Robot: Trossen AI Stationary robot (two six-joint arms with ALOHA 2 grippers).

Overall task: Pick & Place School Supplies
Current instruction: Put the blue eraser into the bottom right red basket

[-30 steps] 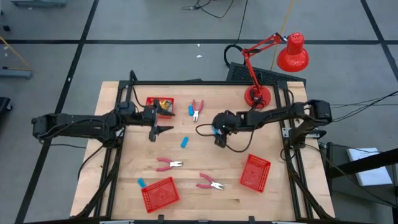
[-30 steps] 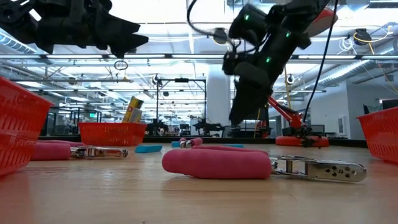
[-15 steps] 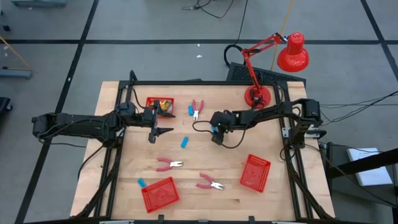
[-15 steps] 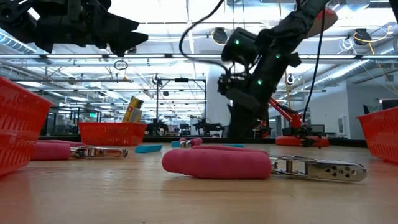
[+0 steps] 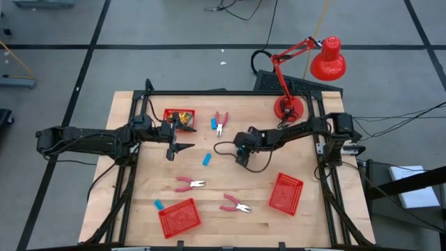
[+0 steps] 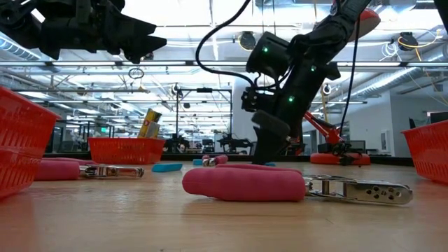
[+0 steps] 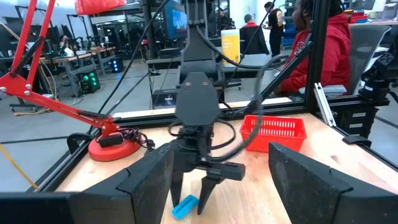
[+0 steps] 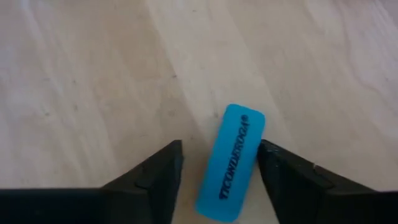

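A light-blue block point(image 8: 231, 163) with dark lettering lies flat on the wooden table. My right gripper point(image 8: 219, 149) is open and low over it, one finger on each side, pointing down; I see no touch. It stands mid-table point(image 5: 240, 156), and the left wrist view shows the block point(image 7: 185, 207) at its fingertips. My left gripper point(image 5: 180, 148) is open and empty, hovering left of centre. More blue blocks point(image 5: 207, 159) point(image 5: 158, 205) point(image 5: 214, 123) and three pink-handled tools point(image 5: 189, 183) point(image 5: 237, 205) point(image 5: 220, 122) lie loose.
Three red mesh baskets sit on the table: far left point(image 5: 179, 117) with yellow pieces inside, near left point(image 5: 180, 216), near right point(image 5: 286, 192). A red desk lamp's base point(image 5: 288, 108) stands at the far right edge. A person in red sits beyond the table point(image 7: 311, 43).
My right gripper has moved a little toward the table's left and near edges and come down until its fingertips reach table height around the blue block. My left arm has kept still.
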